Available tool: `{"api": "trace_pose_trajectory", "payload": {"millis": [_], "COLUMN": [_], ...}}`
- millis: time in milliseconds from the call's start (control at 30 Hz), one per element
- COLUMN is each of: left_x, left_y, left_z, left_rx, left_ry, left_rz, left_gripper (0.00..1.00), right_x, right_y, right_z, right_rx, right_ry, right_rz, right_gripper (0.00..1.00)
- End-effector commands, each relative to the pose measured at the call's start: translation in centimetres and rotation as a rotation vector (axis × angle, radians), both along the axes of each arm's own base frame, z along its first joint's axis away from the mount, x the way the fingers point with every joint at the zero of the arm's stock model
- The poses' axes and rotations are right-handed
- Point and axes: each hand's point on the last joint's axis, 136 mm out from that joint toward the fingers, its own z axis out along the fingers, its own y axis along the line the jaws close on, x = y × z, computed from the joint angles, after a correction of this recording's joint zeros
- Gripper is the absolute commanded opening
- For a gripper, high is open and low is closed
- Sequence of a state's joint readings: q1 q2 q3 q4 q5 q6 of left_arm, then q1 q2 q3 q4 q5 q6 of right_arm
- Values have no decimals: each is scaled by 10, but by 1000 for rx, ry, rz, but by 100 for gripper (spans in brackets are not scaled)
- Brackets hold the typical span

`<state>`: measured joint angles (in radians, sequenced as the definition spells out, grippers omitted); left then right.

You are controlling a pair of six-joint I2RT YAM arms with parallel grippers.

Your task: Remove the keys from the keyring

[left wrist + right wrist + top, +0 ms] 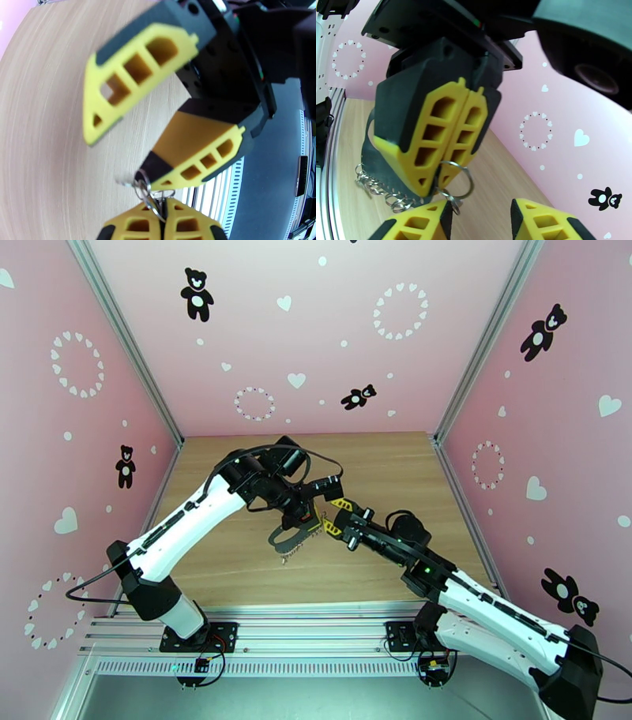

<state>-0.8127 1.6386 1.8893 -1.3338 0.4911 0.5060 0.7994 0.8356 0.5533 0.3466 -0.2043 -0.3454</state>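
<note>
left gripper (435, 185) is pressed together on a thin split ring (471, 180), pinching the wire at the fingertips so the ring hangs free below and to one side of the pads. the keyring (278, 538) dangles from that grip above the middle of the table (237, 571), off the wood: a dark loop with a chain (381, 188) of small links trailing down behind the left fingers. right gripper (117, 156) is spread, nothing between its fingers. in the left wrist view its lower fingertip touches the ring cluster just above the left pads, while the upper finger stands well clear. the keys i cannot pick out for certain; a small silvery bit (123, 180), blurred, sticks out sideways from the cluster and may be one of them. key relation: the held ring lies right at the right gripper's lower fingertip rather than centred in its gap, ring plane roughly edge-on to the left pads, so my guess is the right arm has to shift across to bring a key or the ring between its fingers. the right arm is the only one free to work. room is tight: both sets of yellow fingers are crowded tip to tip, with open table all around and the walls well apart. risk, as i judge it: a nudge swings the ring out of line.
</note>
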Motion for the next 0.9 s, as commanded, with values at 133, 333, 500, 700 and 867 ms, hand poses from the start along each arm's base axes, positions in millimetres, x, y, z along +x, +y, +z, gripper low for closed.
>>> {"api": "trace_pose_trajectory", "payload": {"millis": [133, 333, 500, 700, 867], "left_x": [-3, -5, -5, -5, -7], "left_y": [-4, -4, -3, -3, -2], "left_z": [8, 7, 6, 7, 8], "left_rx": [-19, -17, -13, -16, -17], "left_ry": [10, 14, 8, 11, 13], "left_rz": [-32, -37, -36, -38, -39], "left_gripper": [0, 0, 0, 0, 0], "right_x": [0, 2, 2, 2, 1], "right_y": [5, 9, 5, 2, 0], "right_z": [16, 23, 26, 30, 35], "right_rx": [34, 28, 33, 31, 21], "right_ry": [-18, -24, -31, -37, -57], "right_rz": [15, 19, 5, -9, -14], "right_gripper": [39, 30, 21, 9, 2]}}
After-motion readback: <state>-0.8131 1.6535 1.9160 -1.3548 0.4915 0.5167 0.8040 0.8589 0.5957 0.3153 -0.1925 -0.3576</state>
